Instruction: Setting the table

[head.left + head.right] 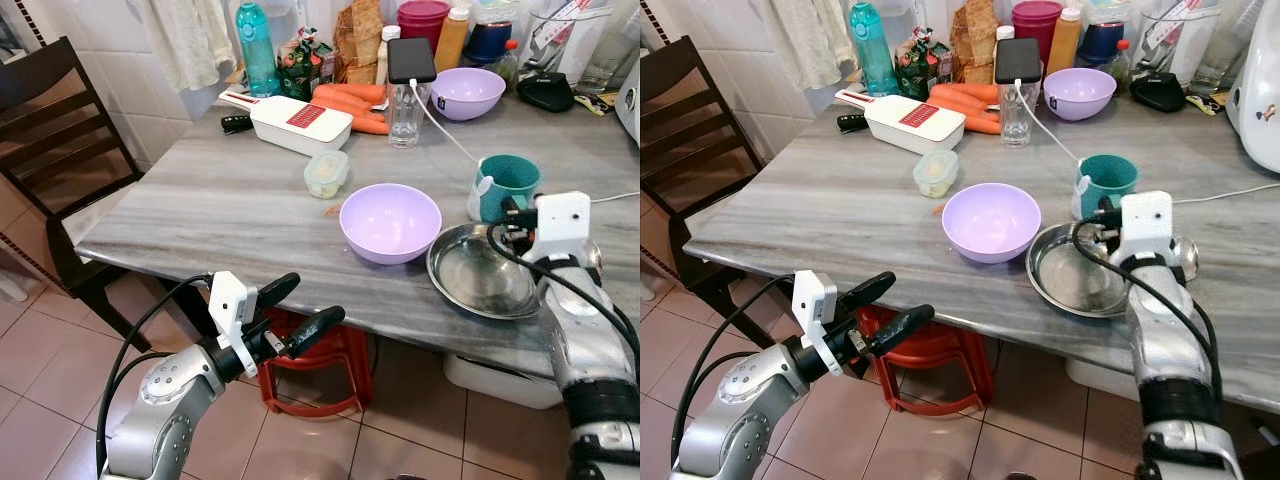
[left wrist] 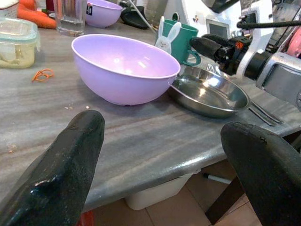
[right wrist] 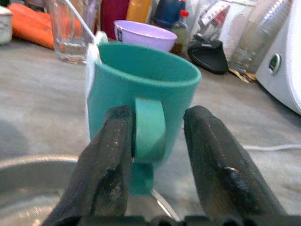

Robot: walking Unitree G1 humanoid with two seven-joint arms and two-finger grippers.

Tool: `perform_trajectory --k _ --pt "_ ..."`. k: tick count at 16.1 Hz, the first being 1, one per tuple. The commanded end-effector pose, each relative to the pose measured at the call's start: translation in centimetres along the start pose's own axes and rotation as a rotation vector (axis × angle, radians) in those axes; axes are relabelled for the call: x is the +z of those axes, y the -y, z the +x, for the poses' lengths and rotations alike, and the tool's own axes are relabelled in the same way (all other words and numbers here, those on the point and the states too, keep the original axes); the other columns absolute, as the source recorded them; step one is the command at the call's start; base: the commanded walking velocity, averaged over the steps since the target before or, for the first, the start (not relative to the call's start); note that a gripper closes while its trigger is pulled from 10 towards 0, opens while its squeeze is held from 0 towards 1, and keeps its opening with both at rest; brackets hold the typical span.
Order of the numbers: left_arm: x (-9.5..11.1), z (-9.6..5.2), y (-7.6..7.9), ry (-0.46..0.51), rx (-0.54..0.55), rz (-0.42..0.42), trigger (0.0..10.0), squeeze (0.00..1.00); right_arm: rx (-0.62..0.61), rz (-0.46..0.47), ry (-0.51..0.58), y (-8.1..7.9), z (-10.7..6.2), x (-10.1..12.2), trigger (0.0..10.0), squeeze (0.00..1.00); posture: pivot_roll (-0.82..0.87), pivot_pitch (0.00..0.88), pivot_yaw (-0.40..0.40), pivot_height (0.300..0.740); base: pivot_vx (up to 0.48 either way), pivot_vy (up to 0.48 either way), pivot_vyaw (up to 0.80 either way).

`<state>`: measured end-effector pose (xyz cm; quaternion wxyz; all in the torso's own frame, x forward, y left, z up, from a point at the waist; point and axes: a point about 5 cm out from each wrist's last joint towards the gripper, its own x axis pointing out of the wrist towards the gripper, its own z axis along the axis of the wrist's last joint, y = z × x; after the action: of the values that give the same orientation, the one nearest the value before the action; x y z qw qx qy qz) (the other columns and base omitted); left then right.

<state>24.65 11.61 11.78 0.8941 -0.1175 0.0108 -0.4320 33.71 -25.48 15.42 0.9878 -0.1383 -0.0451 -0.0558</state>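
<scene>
Left gripper [image 1: 300,307]: my fingers spread wide, waiting off the table's [image 1: 200,200] near edge.
Lilac bowl [image 1: 390,222]: mid-table, touching the steel plate [image 1: 480,272].
Teal mug [image 3: 141,89]: behind the plate.
Right gripper [image 3: 157,146]: my fingers straddle its handle, one touching, not clamped, lined up to grip.

Both arms forward, jaws parted.

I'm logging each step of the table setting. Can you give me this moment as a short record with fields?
surface: grey marble table
right gripper: open, fingers either side of the teal mug's handle
left gripper: open, just off the table's near edge
steel plate: beside the near lilac bowl, touching it
far lilac bowl: at the back, among bottles
</scene>
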Motion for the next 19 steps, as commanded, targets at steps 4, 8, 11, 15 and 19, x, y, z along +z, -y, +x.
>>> perform_trajectory --k 4,8,11,15,19 --pt "0.3 0.1 -0.1 -0.01 -0.013 0.011 10.0 0.0 -0.051 -0.01 0.031 1.2 -0.6 0.6 10.0 1.0 -0.13 0.088 0.119 0.74 0.0 0.0 0.0" --pt "0.3 0.3 -0.2 -0.007 -0.014 0.015 10.0 0.0 -0.084 -0.03 0.04 1.8 -1.2 1.1 10.0 1.0 -0.13 0.082 0.123 0.74 0.0 0.0 0.0" --pt "0.3 0.4 -0.2 -0.007 -0.013 0.017 10.0 0.0 -0.093 -0.03 0.041 1.8 -1.6 1.2 10.0 1.0 -0.13 0.078 0.122 0.74 0.0 0.0 0.0" --pt "0.3 0.3 -0.4 -0.004 -0.006 0.014 10.0 0.0 -0.081 -0.037 0.101 1.2 -2.2 2.3 10.0 1.0 -0.13 0.075 0.116 0.74 0.0 0.0 0.0" --pt "0.2 0.1 -0.4 0.004 0.004 0.01 10.0 0.0 -0.093 -0.083 0.157 0.2 -3.5 3.3 10.0 1.0 -0.13 0.067 0.106 0.74 0.0 0.0 0.0"
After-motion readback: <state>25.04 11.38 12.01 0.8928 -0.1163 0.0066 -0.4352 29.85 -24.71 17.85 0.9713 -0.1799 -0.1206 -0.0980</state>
